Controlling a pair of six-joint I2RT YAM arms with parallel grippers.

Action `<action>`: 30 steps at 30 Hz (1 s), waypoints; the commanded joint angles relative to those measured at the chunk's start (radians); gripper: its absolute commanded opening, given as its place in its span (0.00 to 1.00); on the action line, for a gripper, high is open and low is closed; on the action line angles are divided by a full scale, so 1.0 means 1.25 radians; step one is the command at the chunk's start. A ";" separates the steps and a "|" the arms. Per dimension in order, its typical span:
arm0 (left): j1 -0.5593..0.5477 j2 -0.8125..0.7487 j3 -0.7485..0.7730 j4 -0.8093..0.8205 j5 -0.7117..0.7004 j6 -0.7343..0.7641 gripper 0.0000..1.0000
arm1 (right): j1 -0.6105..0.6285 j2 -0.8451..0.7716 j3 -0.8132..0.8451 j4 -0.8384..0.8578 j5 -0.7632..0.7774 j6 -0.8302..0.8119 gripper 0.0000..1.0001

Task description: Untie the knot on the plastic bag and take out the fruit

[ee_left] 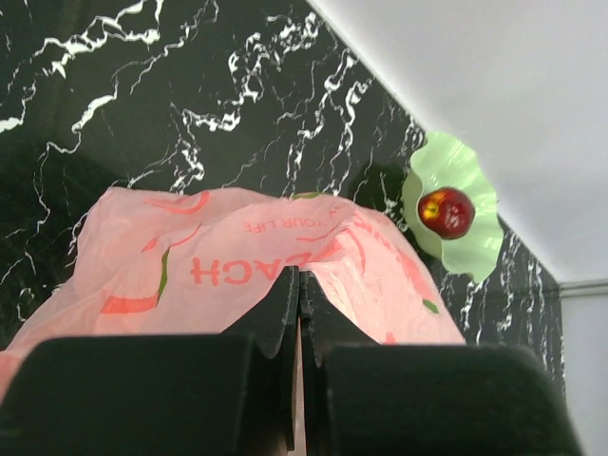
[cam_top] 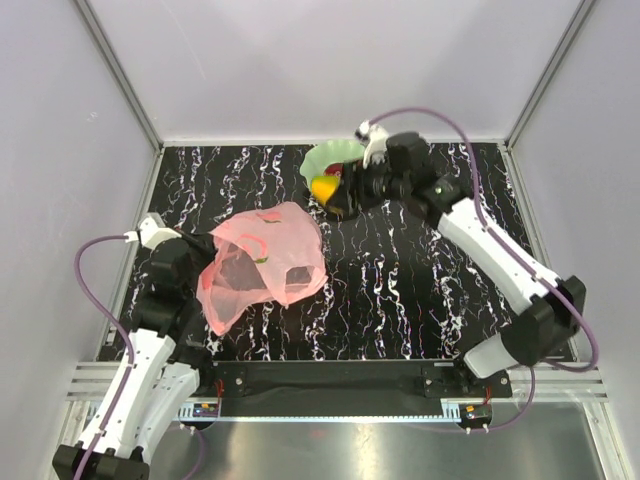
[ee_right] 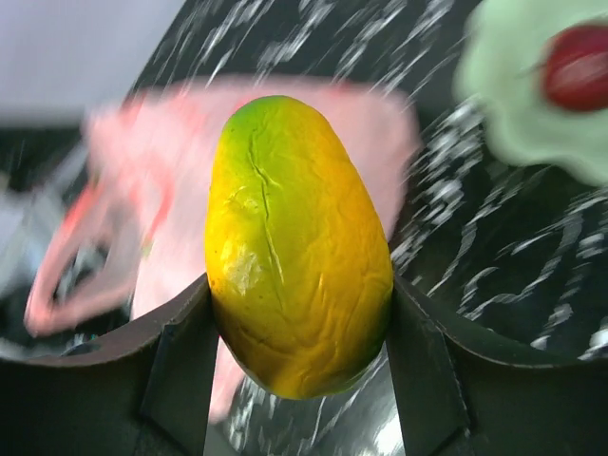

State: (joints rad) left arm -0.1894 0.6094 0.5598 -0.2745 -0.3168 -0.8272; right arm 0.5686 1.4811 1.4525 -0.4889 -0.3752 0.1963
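The pink plastic bag (cam_top: 265,262) lies crumpled on the left half of the table; it also shows in the left wrist view (ee_left: 237,271) and blurred in the right wrist view (ee_right: 123,218). My left gripper (cam_top: 205,248) is shut on the bag's left edge, its fingers (ee_left: 285,304) pressed together on the film. My right gripper (cam_top: 335,192) is shut on a yellow mango-like fruit (ee_right: 294,247), held at the near edge of the green dish (cam_top: 325,157). A dark red apple-like fruit (ee_left: 446,212) lies in the dish. No other fruit is in sight.
The black marbled table (cam_top: 400,290) is ringed by white walls with metal frame posts. The green dish (ee_left: 470,180) stands at the back centre, near the far wall. A metal rail (cam_top: 340,380) runs along the near edge by the arm bases.
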 commanded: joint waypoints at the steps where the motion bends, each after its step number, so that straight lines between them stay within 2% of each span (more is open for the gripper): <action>1: -0.004 -0.003 -0.011 -0.009 0.039 0.027 0.00 | -0.091 0.111 0.108 0.040 0.152 0.075 0.00; 4: -0.004 0.005 -0.007 -0.001 0.085 0.042 0.00 | -0.143 0.277 0.208 0.044 0.175 0.093 0.00; 7: -0.006 0.008 -0.002 0.002 0.124 0.060 0.00 | -0.163 0.433 0.416 -0.016 0.197 0.073 0.00; 11: -0.007 0.012 0.004 -0.003 0.154 0.076 0.04 | -0.174 0.599 0.611 -0.107 0.236 0.050 0.00; 15: -0.006 -0.004 0.009 -0.004 0.183 0.078 0.06 | -0.185 0.693 0.697 -0.126 0.295 0.065 0.01; 17: -0.008 -0.016 0.011 -0.010 0.192 0.075 0.06 | -0.192 0.721 0.711 -0.121 0.325 0.079 0.04; 19: -0.009 -0.026 0.012 -0.020 0.197 0.074 0.07 | -0.203 0.748 0.731 -0.122 0.314 0.081 0.14; 20: -0.009 -0.035 0.011 -0.021 0.196 0.075 0.08 | -0.206 0.756 0.739 -0.136 0.312 0.081 0.23; 21: -0.010 -0.038 0.011 -0.025 0.192 0.075 0.08 | -0.207 0.763 0.745 -0.140 0.310 0.079 0.39; 24: -0.010 -0.042 0.007 -0.026 0.192 0.074 0.09 | -0.207 0.775 0.750 -0.146 0.301 0.065 0.55; 25: -0.010 -0.043 0.006 -0.027 0.195 0.073 0.09 | -0.207 0.771 0.750 -0.146 0.301 0.064 0.67; 27: -0.010 -0.043 0.005 -0.027 0.199 0.072 0.09 | -0.207 0.763 0.749 -0.146 0.301 0.054 0.76; 29: -0.013 -0.043 0.004 -0.027 0.199 0.072 0.09 | -0.207 0.743 0.749 -0.146 0.301 0.042 0.95; 30: -0.014 -0.044 0.004 -0.026 0.203 0.072 0.09 | -0.207 0.735 0.749 -0.145 0.277 0.038 1.00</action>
State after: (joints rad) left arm -0.2008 0.5625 0.5491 -0.3214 -0.0975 -0.7513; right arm 0.3065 2.4458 2.3375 -0.6746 -0.0170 0.2718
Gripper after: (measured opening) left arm 0.088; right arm 0.966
